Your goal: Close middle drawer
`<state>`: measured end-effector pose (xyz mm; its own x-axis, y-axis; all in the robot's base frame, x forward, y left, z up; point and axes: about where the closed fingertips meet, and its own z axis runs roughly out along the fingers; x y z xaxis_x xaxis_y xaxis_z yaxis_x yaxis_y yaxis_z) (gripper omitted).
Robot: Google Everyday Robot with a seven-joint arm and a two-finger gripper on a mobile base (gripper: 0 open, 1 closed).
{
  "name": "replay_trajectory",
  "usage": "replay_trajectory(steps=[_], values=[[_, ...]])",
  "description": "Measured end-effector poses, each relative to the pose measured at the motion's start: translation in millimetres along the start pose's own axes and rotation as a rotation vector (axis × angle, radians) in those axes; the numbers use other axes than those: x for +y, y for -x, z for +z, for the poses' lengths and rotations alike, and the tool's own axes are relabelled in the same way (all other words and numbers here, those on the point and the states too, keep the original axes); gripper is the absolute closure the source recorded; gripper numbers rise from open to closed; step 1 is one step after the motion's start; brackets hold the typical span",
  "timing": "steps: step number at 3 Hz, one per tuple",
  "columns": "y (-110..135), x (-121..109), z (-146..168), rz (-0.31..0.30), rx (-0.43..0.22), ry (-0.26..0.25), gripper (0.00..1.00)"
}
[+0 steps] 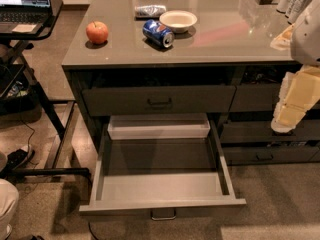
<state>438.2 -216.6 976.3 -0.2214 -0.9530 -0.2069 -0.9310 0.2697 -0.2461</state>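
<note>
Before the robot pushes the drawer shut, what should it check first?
1. Middle drawer really open: ok, it is pulled far out.
2. Nothing sticking up over its walls: ok, the grey inside looks bare.
3. Pale tray at the back will not jam it: cannot tell.
4. Handle and front free to push: ok, nothing stands before them.
5. Hand lined up with the drawer front: not ok, it hangs off to the right, by the narrow drawers.
6. Top drawer out of the way: ok, it is shut.
</note>
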Motion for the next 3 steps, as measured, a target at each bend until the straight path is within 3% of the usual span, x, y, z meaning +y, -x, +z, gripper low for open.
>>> replay_trajectory(steps=[1,2,3], values=[[0,0,0,0.0,0.0,0.0,0.0],[-3,10,22,0.004,-0.028,-0.006,0.0],[-14,32,76,0.018,-0.083,0.008,0.0]])
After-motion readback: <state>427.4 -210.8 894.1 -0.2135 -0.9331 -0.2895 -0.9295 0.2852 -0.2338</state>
